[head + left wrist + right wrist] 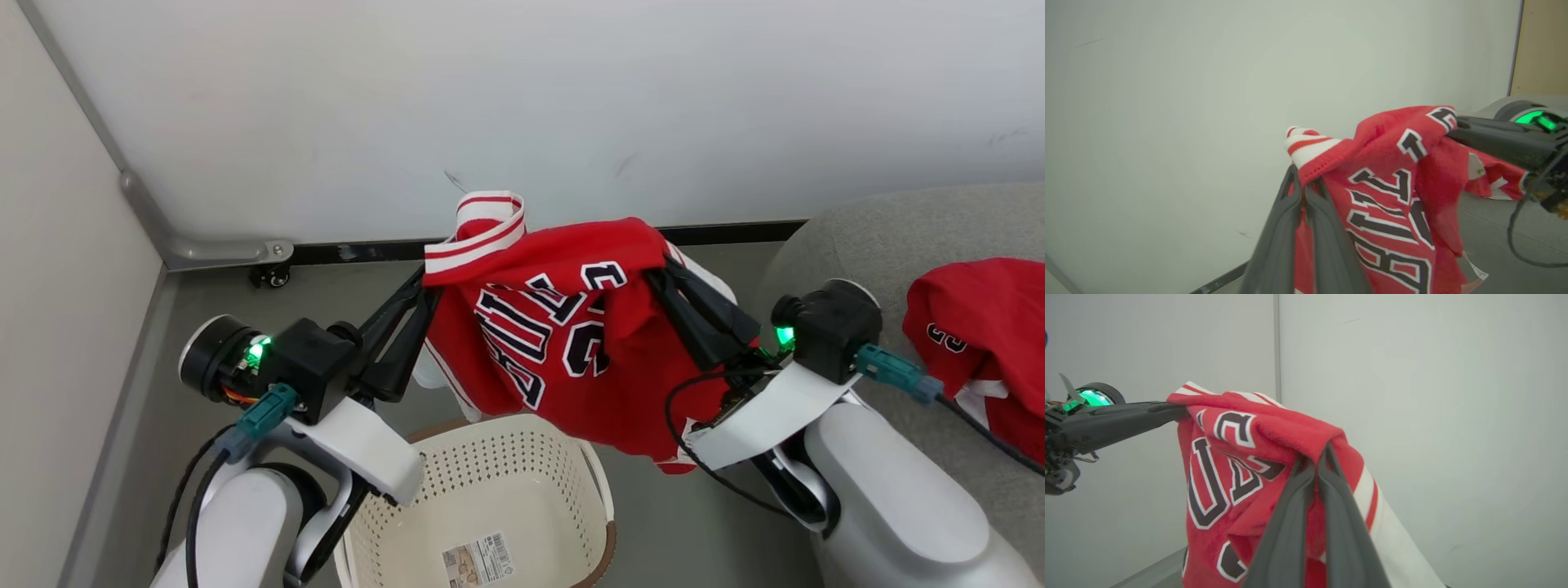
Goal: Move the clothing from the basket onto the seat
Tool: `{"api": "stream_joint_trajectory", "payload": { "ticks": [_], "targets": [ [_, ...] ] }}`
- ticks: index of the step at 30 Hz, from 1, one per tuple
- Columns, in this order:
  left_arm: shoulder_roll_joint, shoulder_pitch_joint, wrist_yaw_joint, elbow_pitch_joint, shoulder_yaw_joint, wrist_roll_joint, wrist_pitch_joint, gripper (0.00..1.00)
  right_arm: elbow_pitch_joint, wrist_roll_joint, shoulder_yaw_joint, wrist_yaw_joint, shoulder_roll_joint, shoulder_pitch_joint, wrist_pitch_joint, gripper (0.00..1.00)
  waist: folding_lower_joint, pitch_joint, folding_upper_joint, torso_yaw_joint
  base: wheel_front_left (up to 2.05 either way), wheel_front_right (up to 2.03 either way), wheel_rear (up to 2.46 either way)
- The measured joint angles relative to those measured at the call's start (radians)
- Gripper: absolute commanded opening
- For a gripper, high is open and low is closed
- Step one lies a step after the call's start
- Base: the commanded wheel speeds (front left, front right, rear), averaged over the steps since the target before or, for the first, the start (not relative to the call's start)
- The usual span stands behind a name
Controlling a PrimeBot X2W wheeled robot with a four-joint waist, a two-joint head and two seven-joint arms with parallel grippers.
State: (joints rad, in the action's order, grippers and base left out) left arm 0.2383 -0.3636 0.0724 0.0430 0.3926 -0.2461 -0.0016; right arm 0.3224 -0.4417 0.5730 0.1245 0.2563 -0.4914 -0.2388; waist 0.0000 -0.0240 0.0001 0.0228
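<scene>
Red fabric hangs in the middle of the head view. It is the jersey [563,327], with black-and-white lettering and white striped trim, stretched between the two arms. The left pincer [424,287] is clamped on the jersey's striped edge at about 9 o'clock of the cloth, its two dark fingers pressed together with fabric caught between them. The right pincer [660,273] is clamped the same way on a bunched fold at about 2 o'clock of the cloth.

The jersey's lower part droops toward 6 o'clock and overlaps the far rim of the basket [522,445] in this view. Whether cloth and rim touch cannot be told. The basket stands on the grey floor [694,523] at 6 o'clock of the view, cream and perforated, with a barcode sticker [478,562] on its bottom.

At 3 o'clock lies the seat [882,237], grey and upholstered with a rounded edge. A second red garment [980,343] rests on it, well apart from the jersey. A pale wall [571,106] fills the side toward 12 o'clock.
</scene>
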Motion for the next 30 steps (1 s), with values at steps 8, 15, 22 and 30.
{"api": "stream_joint_trajectory", "payload": {
  "ticks": [8,15,22,30],
  "targets": [
    [-0.021,0.016,0.024,0.015,0.038,-0.027,-0.070,1.00,-0.039,-0.048,-0.043,0.000,0.043,0.001,0.012,0.00,0.0000,-0.006,0.0000,0.020,0.00,0.00,0.00],
    [-0.016,0.021,0.034,0.024,0.054,-0.034,-0.115,1.00,-0.062,-0.062,-0.108,0.000,0.092,0.006,0.032,0.00,0.0000,-0.012,0.0000,0.036,0.00,0.00,0.00],
    [0.002,0.033,0.042,0.036,0.066,-0.042,-0.159,1.00,-0.105,-0.070,-0.169,0.000,0.129,0.037,0.047,0.00,0.0000,-0.016,0.0000,0.057,0.00,0.00,0.00],
    [0.011,0.033,0.045,0.038,0.114,-0.044,-0.193,1.00,-0.154,-0.070,-0.225,0.000,0.146,0.094,0.064,0.00,0.0000,-0.015,0.0000,0.088,0.00,0.00,0.00]
  ]
}}
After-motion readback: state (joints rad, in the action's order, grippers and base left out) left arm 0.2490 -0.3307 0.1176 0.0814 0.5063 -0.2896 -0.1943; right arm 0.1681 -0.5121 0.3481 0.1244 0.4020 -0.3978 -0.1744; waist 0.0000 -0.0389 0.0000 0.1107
